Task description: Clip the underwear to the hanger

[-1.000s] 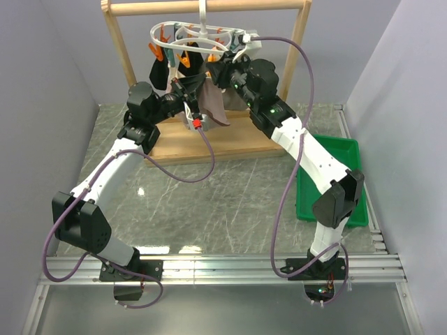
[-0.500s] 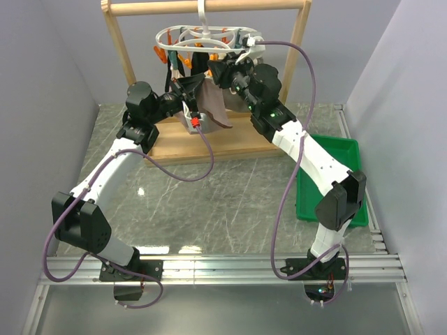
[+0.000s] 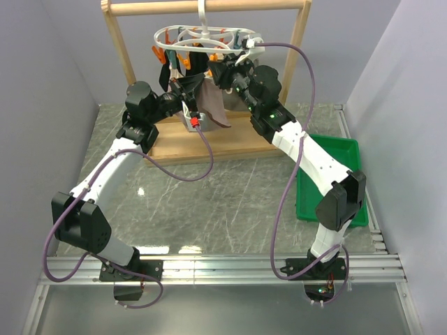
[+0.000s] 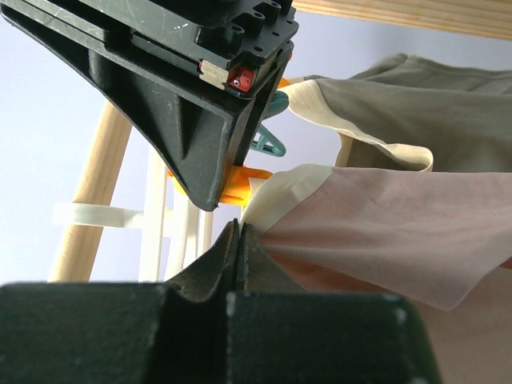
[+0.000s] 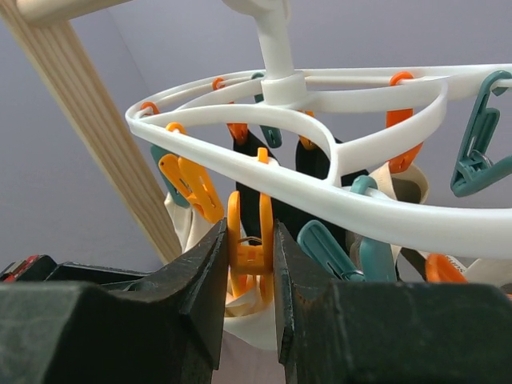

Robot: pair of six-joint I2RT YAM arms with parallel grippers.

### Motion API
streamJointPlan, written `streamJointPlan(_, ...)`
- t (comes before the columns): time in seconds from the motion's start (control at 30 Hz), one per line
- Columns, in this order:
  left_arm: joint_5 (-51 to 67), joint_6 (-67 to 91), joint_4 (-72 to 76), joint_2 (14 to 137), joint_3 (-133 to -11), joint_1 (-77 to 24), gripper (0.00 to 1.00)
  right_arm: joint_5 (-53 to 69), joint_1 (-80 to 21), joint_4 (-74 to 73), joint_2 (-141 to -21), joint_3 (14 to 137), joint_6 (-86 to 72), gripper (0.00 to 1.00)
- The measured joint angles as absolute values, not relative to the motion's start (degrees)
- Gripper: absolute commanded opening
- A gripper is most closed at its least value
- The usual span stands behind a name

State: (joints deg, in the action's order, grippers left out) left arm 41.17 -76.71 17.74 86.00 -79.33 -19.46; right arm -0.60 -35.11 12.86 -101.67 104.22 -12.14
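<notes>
Above the counter [image 3: 209, 202], at the far side from the arm bases, stands the wooden rack [image 3: 122, 49]. The hanger [image 3: 167, 35] hangs from its top bar, just above both end effectors.

The underwear [image 3: 211, 105] hangs in the air between the two end effectors and droops below them, off the counter. It looks thin, light and limp. It will probably fold and sag wherever it is not held, and a loose pinch could let it slide out. The paler waistband looks like the firmer part and so the best place to hold. A grey garment [image 4: 416, 104] is already on the hanger, just past the underwear as the left wrist camera sees it.

The left end effector [image 4: 238, 240] is fully closed. It appears to pinch the underwear [image 4: 400, 232] at a corner by the waistband, and the cloth fans out to the right from its tips.

The right end effector [image 5: 250, 240] is partly closed around an orange peg [image 5: 248, 256], with a finger pressing on each side. This holds the peg's mouth open. The waistband edge sits between that peg's jaws, so the squeeze likely needs letting go to clip it.
</notes>
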Motion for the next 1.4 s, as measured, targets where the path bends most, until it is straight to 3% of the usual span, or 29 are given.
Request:
streamJointPlan(0.07, 41.17, -76.66, 17.74, 86.00, -79.40, -19.46, 0.00, -0.58, -35.11, 12.86, -101.65, 104.22, -12.12, 0.32)
streamJointPlan(0.43, 41.15, -76.12, 17.80, 86.00, -79.53, -19.46, 0.00, -0.05, -35.11, 12.82, -101.03, 104.22, -12.16, 0.51)
streamJointPlan(0.7, 41.12, -75.75, 17.87, 86.00, -80.16, -19.46, 0.00, 1.58, -35.11, 12.73, -99.94, 104.22, -12.62, 0.80)
streamJointPlan(0.83, 41.15, -75.79, 17.80, 86.00, -80.60, -19.46, 0.00, 2.72, -34.98, 12.03, -98.94, 104.22, -13.21, 0.88)
streamJointPlan(1.03, 41.10, -75.75, 17.56, 86.08, -80.68, -19.46, 0.01, 4.80, -34.20, 9.61, -96.40, 104.25, -14.83, 0.92)
streamJointPlan(1.2, 40.86, -75.57, 16.67, 86.08, -80.60, -19.46, 0.21, 6.35, -33.69, 7.40, -93.58, 104.22, -15.33, 0.96)
streamJointPlan(1.33, 40.56, -74.91, 15.81, 85.67, -78.54, -19.49, 0.50, 7.84, -33.61, 6.26, -90.11, 102.59, -14.87, 0.98)
streamJointPlan(1.4, 40.23, -74.39, 14.63, 84.97, -76.84, -19.62, 0.57, 8.47, -33.52, 5.98, -88.03, 100.95, -14.33, 0.98)
